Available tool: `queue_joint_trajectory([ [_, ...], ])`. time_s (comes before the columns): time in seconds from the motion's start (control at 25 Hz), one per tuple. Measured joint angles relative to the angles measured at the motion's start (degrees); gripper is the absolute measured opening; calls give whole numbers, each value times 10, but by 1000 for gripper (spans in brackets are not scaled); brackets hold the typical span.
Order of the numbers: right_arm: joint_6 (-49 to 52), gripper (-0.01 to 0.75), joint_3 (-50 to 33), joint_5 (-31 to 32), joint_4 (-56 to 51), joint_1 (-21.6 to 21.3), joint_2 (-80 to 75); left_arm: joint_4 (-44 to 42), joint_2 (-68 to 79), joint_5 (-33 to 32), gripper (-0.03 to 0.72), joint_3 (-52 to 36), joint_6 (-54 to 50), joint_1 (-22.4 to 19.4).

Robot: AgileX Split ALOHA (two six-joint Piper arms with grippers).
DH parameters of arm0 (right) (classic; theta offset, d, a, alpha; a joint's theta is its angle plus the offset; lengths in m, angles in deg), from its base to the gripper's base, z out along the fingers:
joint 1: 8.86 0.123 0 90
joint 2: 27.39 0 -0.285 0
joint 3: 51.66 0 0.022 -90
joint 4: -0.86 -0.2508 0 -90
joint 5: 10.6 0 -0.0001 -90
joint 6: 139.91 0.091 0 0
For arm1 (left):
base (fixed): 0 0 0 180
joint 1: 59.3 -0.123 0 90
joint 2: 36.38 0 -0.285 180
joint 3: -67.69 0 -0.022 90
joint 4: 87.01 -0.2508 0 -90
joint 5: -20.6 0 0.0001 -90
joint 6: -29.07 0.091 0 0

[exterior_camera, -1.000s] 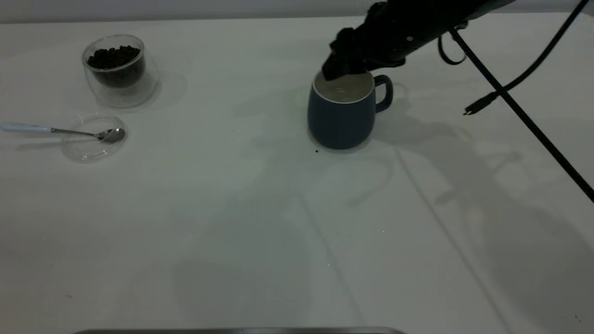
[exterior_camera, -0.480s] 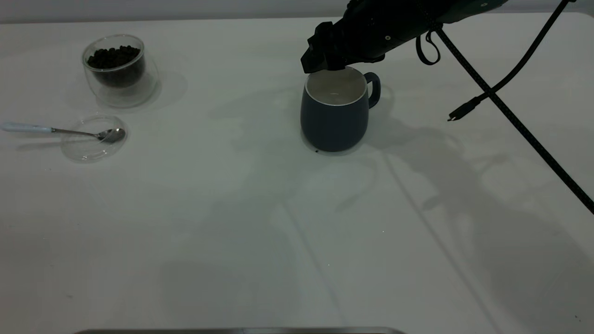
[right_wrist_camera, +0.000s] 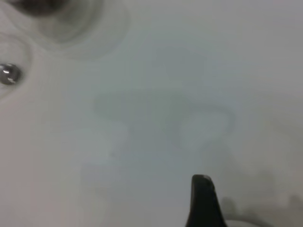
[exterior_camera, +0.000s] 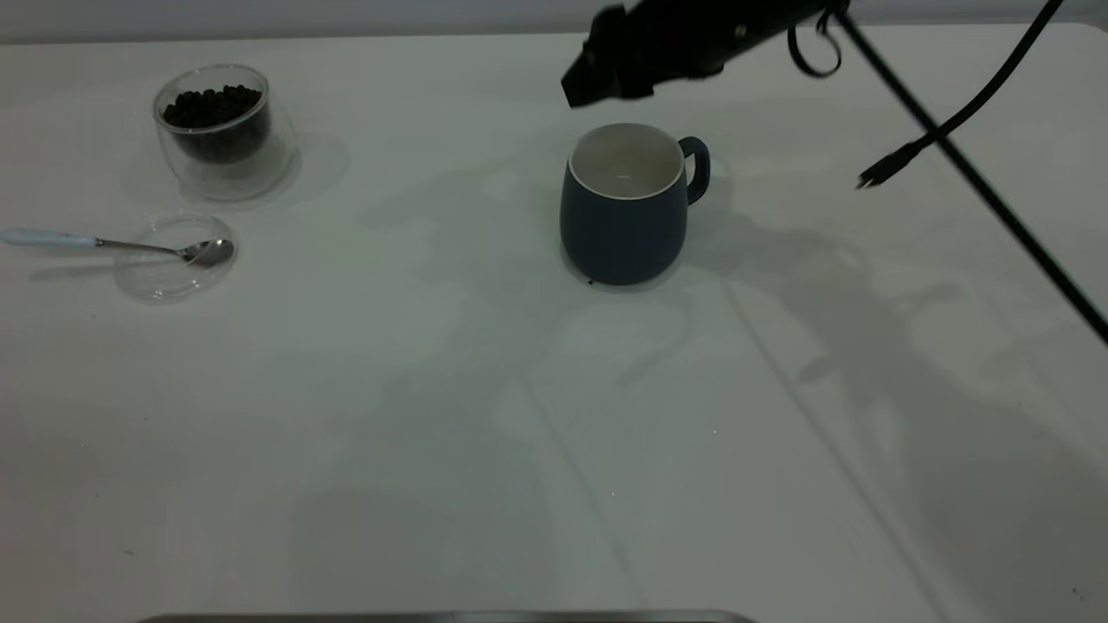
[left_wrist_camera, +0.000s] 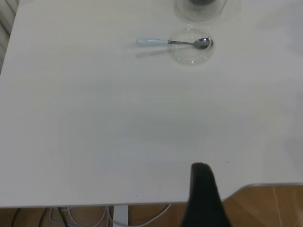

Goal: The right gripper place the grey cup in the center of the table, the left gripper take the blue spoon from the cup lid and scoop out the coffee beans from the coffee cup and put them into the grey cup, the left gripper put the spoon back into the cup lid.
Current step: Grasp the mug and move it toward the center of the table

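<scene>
Mid-bench: grey cup [exterior_camera: 625, 208] stands upright, right hand [exterior_camera: 597, 73] above it holding nothing, fingers' state unclear.
Blue spoon [exterior_camera: 104, 244] lies across cup lid [exterior_camera: 173, 260] far left, handle pointing outward; left hand [left_wrist_camera: 204, 198] nearer, grip unclear.

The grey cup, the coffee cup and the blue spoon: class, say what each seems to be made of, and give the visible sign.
Grey cup: probably ceramic, with a matte blue-grey outside and a pale glazed-looking inside.
Coffee cup: clear glass or perhaps plastic; the coffee beans show through its double wall.
Blue spoon: shiny metal bowl, with a pale blue handle of uncertain material.
</scene>
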Motion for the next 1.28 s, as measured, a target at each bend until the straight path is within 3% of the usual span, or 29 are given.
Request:
queue_joint_trajectory([
  [0.24, 151, 490, 0, 99, 190, -10, 17, 0, 0, 0, 592, 0, 0, 0],
  [0.4, 184, 490, 0, 107, 250, -10, -4, 0, 0, 0, 592, 0, 0, 0],
  [0.72, 187, 490, 0, 64, 200, -10, -27, 0, 0, 0, 592, 0, 0, 0],
  [1.28, 106, 490, 0, 62, 46, -4, -38, 0, 0, 0, 592, 0, 0, 0],
])
